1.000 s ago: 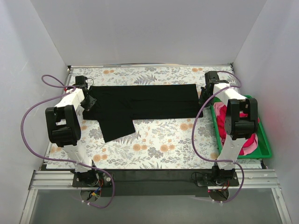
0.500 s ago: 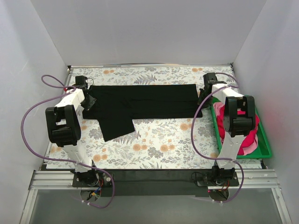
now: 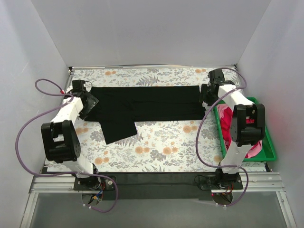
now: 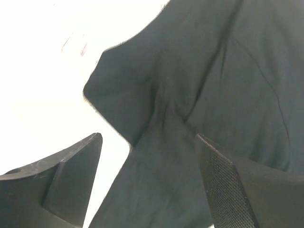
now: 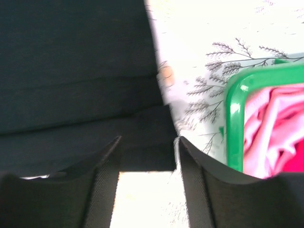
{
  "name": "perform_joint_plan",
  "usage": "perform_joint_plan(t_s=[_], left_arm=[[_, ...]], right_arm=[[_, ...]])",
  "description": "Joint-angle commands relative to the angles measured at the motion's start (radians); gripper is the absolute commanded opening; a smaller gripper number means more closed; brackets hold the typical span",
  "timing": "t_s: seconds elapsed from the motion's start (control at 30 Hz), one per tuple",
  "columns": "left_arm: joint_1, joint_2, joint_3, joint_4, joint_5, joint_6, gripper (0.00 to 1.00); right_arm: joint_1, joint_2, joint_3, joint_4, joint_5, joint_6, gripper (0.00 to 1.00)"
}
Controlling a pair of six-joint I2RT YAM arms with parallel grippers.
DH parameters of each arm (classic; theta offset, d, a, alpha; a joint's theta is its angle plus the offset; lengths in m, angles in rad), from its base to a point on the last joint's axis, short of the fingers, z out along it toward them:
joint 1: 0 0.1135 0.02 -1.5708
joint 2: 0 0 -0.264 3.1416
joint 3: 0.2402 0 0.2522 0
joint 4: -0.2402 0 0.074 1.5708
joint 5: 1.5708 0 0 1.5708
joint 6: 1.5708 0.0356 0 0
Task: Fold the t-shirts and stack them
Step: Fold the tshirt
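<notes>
The black t-shirt [image 3: 147, 102] lies flat on the table as a long band, with one sleeve flap [image 3: 118, 127] hanging toward the near side. My left gripper [image 3: 90, 102] stands at its left end, jaws wide apart over bunched black cloth [image 4: 213, 71]; the gripper [image 4: 148, 137] holds nothing. At the right end my right gripper [image 3: 205, 95] is open too. In the right wrist view the shirt's corner [image 5: 76, 71] lies just beyond that gripper [image 5: 148, 139], apart from the fingers. The pinkish-red t-shirt [image 3: 226, 118] is crumpled in the green crate [image 3: 271, 148].
The green crate [image 5: 235, 123] with pink cloth [image 5: 275, 128] sits close to the right of my right gripper. White walls enclose the floral table [image 3: 166, 149] on three sides. Purple cables loop beside both arms.
Both grippers have opened and let go of the black t-shirt's ends, which now rest on the table. The left arm's elbow has swung toward the near left.
</notes>
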Motion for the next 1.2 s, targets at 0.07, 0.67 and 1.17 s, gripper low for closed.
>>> perform_joint_plan(t_s=[0.07, 0.67, 1.17], left_arm=[[-0.055, -0.237, -0.147, -0.056, 0.008, 0.015, 0.74], [-0.301, -0.306, -0.439, -0.108, 0.048, -0.141, 0.59], [-0.342, -0.255, -0.447, -0.105, 0.042, -0.174, 0.17]], right_arm=[[0.075, -0.156, -0.071, 0.001, -0.008, -0.047, 0.54], [0.538, -0.165, -0.197, 0.251, -0.246, -0.021, 0.45], [0.570, -0.187, -0.246, 0.266, -0.197, -0.013, 0.45]])
